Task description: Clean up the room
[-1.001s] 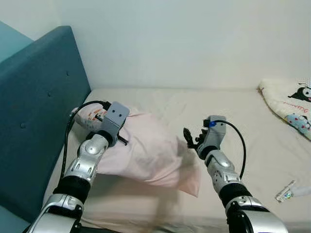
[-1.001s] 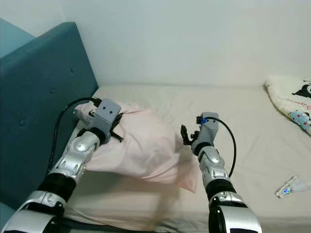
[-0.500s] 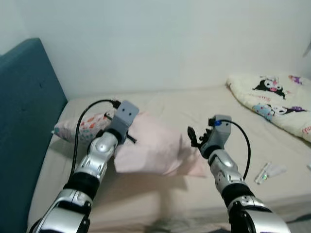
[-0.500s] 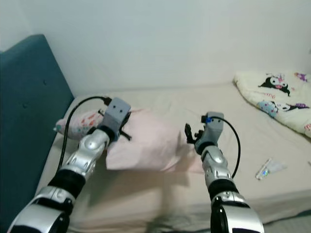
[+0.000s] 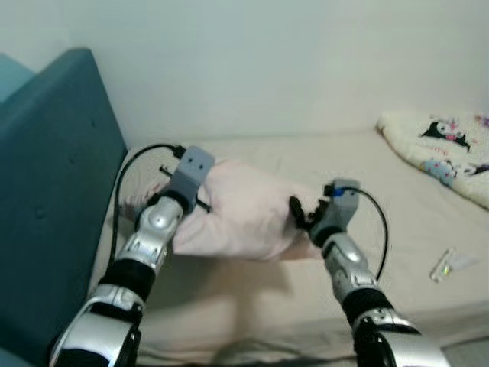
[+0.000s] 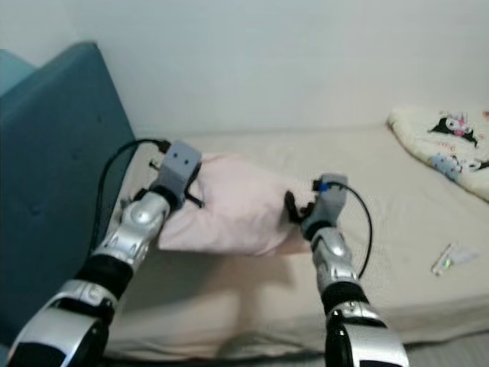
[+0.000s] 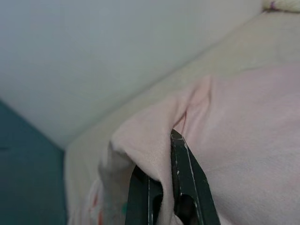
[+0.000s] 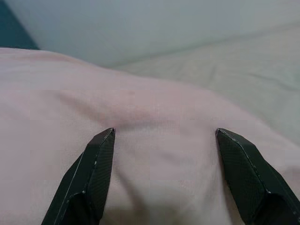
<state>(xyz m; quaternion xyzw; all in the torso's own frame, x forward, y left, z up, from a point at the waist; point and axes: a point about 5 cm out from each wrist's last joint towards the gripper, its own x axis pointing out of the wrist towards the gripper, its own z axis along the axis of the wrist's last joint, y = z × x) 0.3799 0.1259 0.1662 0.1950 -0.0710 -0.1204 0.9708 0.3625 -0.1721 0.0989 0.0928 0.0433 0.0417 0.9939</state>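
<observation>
Black fingers of the left gripper [image 7: 161, 187] are clenched on a fold of the pink pillow [image 5: 244, 218], pinching the cloth near its corner at the headboard [image 5: 53, 199] end. The right gripper [image 8: 164, 176] has its fingers spread wide, their tips pressed against the pillow's other end with nothing caught between them.

The pillow hangs above the beige bed [image 5: 397, 245], near the blue headboard, between the two arms. Its patterned side [image 5: 137, 205] peeks out at the headboard end. Well apart to the right lie a small wrapper [image 5: 451, 264] and a cartoon-print blanket [image 5: 443, 149].

Soft and light by the look of it, the pillow will likely sag and fold while held up by one pinch. A second hold on the cover's fabric at the right end, not the plump middle, should carry it level. Thin cloth may slip from a shallow bite.
</observation>
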